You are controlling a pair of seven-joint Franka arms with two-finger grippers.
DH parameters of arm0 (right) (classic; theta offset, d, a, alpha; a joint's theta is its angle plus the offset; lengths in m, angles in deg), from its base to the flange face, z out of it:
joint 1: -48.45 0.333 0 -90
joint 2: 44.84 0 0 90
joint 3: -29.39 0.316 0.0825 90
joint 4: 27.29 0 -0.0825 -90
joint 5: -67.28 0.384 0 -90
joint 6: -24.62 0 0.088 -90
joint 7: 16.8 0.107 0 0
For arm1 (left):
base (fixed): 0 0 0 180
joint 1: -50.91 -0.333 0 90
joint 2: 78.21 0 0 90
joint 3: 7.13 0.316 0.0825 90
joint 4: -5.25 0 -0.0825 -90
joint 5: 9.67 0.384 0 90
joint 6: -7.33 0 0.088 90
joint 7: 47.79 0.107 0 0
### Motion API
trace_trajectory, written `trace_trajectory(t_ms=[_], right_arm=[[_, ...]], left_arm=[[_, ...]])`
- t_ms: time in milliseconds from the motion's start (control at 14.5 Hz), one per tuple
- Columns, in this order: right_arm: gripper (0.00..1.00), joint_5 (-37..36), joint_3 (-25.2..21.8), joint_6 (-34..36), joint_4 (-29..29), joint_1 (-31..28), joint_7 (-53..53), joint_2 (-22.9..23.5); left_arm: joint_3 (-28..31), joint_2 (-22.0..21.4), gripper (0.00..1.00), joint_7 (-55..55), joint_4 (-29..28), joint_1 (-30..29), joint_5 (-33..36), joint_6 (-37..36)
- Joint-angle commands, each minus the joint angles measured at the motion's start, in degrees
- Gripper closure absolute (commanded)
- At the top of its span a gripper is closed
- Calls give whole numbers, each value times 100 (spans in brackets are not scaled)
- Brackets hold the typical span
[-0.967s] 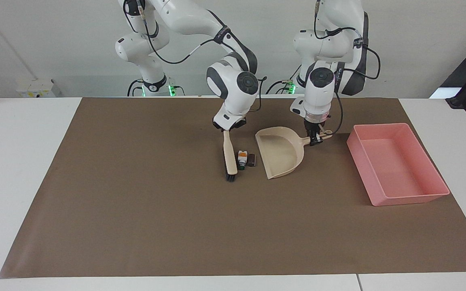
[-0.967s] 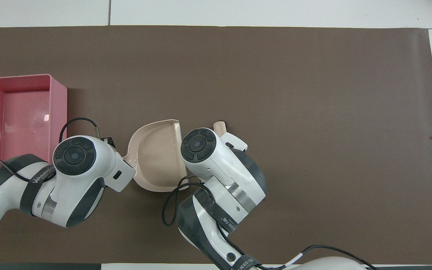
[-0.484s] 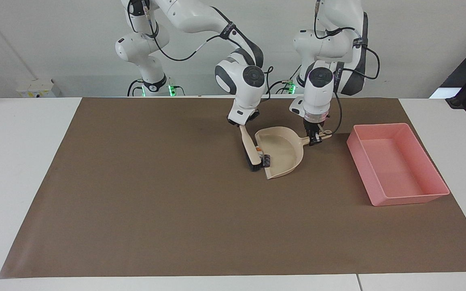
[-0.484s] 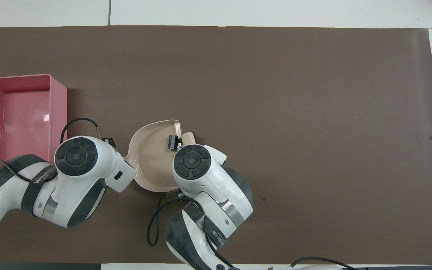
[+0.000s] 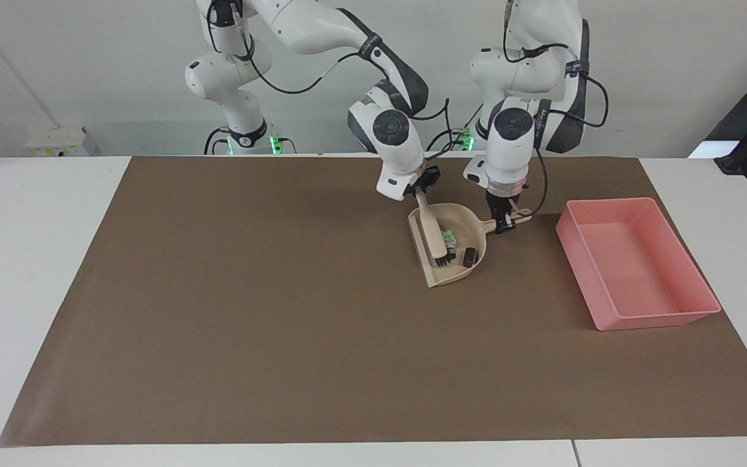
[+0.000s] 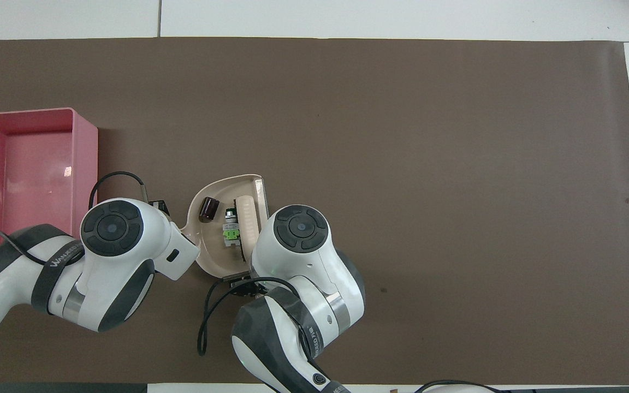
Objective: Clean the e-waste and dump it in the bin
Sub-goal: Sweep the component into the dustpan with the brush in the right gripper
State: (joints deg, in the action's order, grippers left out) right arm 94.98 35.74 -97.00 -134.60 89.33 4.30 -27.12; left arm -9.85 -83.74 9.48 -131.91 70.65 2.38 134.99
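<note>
Now finds the right end effector [image 5: 420,192] pressed shut on the handle of the brush [image 5: 435,237], carried within the last second from the bare mat [image 5: 218,292] into the dustpan [image 5: 443,279], bristles down on the pan floor. Means a finished sweep: puts both pieces of e-waste inside the pan, no longer on the mat beside its mouth. Shows the white cylinder [image 5: 450,243] lying just beside the bristles, green and dark marks on it, orange not made out. Shows the stubby dark piece [image 5: 470,257] slightly apart from it, near the curved back wall. Keeps the left end effector [image 5: 506,220] clamped on the dustpan's handle, unmoved. Leaves the pink bin [image 5: 639,319] holding nothing, toward the left arm's end of the counter [image 5: 23,259]. Points, as a judgement, to withdrawing the brush and tipping the pan over the bin next.
</note>
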Motion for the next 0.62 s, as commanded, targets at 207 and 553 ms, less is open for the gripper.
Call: trace_trajectory(t_ms=[207, 553], right_arm=[[100, -731, 16, 549, -62, -115, 1343, -725], [100, -1425, -19, 1710, -71, -535, 1643, -1297]], left_arm=[[17, 113, 100, 698, 66, -101, -140, 444], [35, 341, 100, 1688, 531, -487, -948, 348]])
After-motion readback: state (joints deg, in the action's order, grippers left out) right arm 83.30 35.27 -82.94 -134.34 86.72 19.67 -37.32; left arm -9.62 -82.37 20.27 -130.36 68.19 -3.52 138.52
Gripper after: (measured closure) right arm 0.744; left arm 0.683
